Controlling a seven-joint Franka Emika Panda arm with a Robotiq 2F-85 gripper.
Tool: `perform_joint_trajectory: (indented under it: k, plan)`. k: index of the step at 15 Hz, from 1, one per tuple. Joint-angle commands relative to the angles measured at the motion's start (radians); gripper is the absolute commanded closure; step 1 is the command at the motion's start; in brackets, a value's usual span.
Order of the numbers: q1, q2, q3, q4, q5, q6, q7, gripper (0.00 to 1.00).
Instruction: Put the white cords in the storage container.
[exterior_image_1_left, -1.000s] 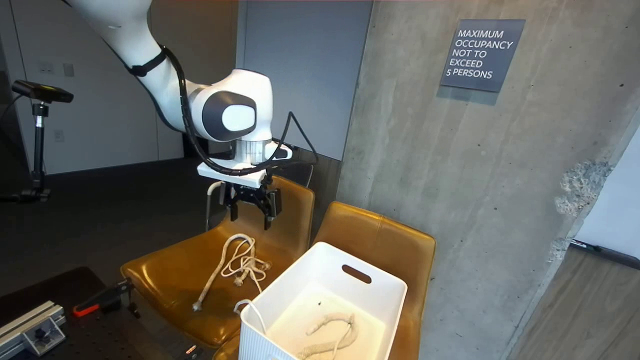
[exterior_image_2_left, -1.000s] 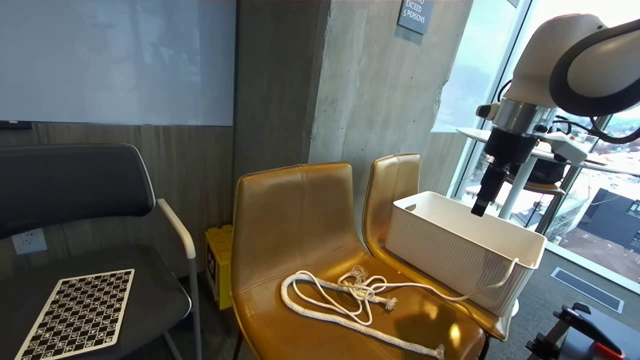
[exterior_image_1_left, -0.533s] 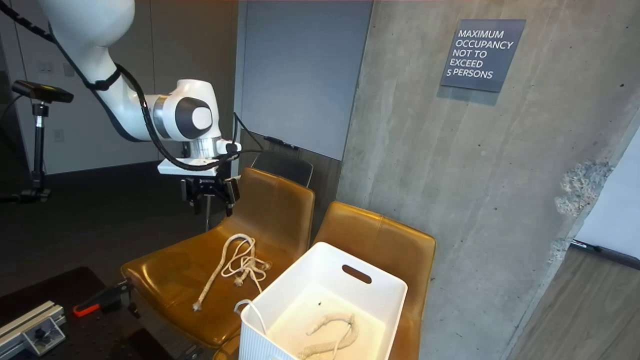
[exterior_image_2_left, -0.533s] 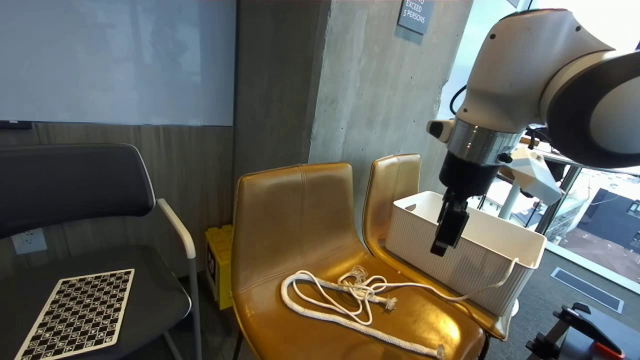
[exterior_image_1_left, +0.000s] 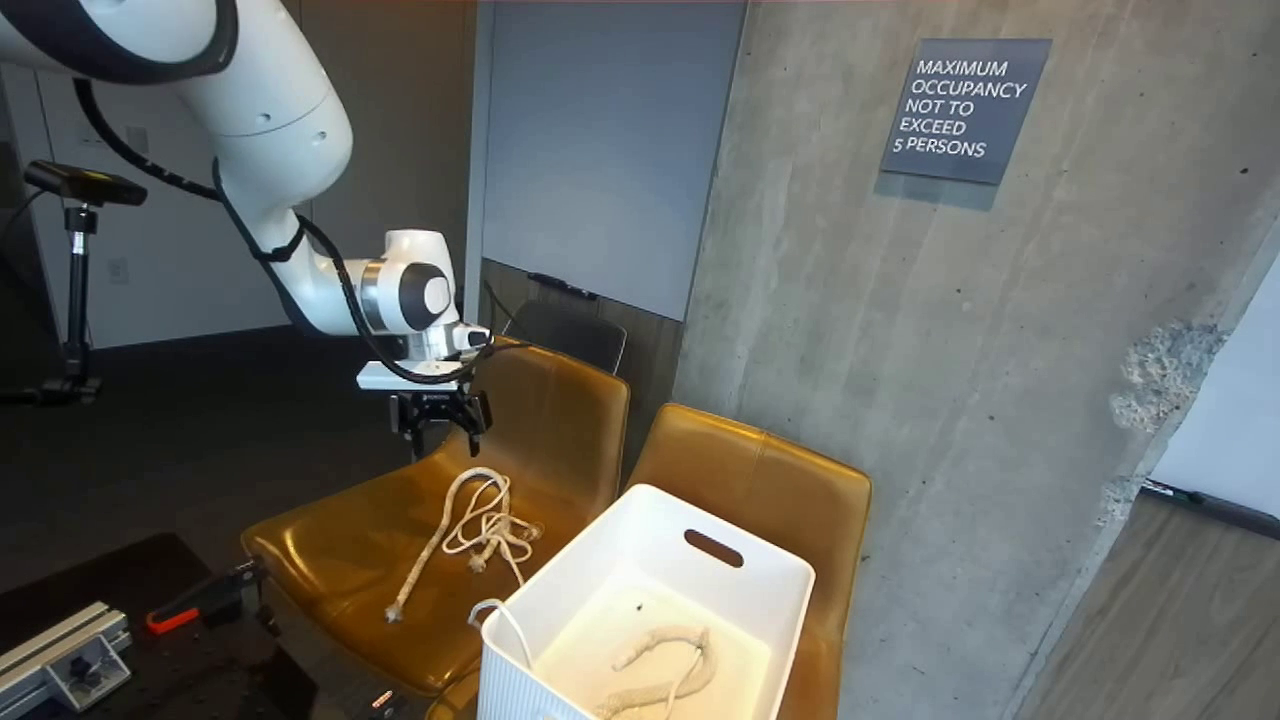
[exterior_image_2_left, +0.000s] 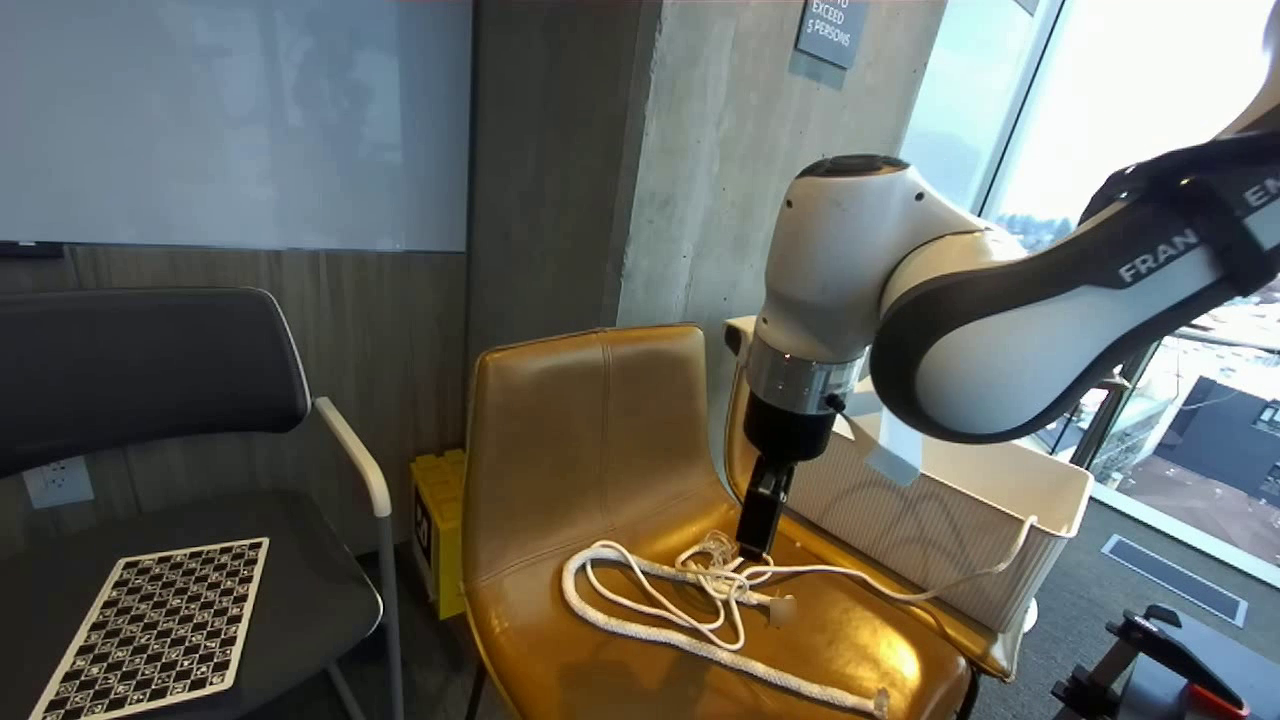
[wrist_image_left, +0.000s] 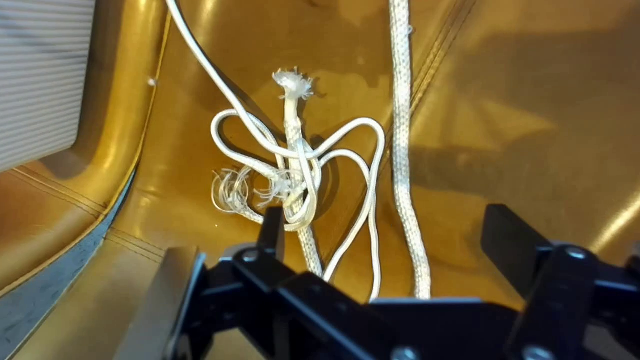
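End effector (wrist_image_left: 383, 220) hangs there spread wide above the white cords (wrist_image_left: 297, 167), and one bit's kinda draped into the storage container (exterior_image_1_left: 700, 600).

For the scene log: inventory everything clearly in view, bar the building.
tan chairs: 2, tan, side by side
storage container: 1, white, on one chair
white cords: count unclear, white, other chair and container
dark chair: 1, black, beside tan chairs
patterned board: 1, black-and-white, on dark chair
yellow case: 1, yellow, beside dark chair
sign: 1, grey, wall
metal rail: 1, silver, bottom left, exterior view
clamp: 1, black-red, beside rail
camera: 1, black, upper left
arm: 1, mostly white, over chairs
pincer: 1, black, open, above cords
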Motion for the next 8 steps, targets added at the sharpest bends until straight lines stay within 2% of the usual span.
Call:
perform_joint_trajectory:
  k: [1, 8]
  plan:
    - [0.020, 0.167, -0.017, 0.168, 0.017, -0.047, -0.025, 0.00]
    - [0.051, 0.382, -0.027, 0.289, 0.028, -0.049, -0.018, 0.00]
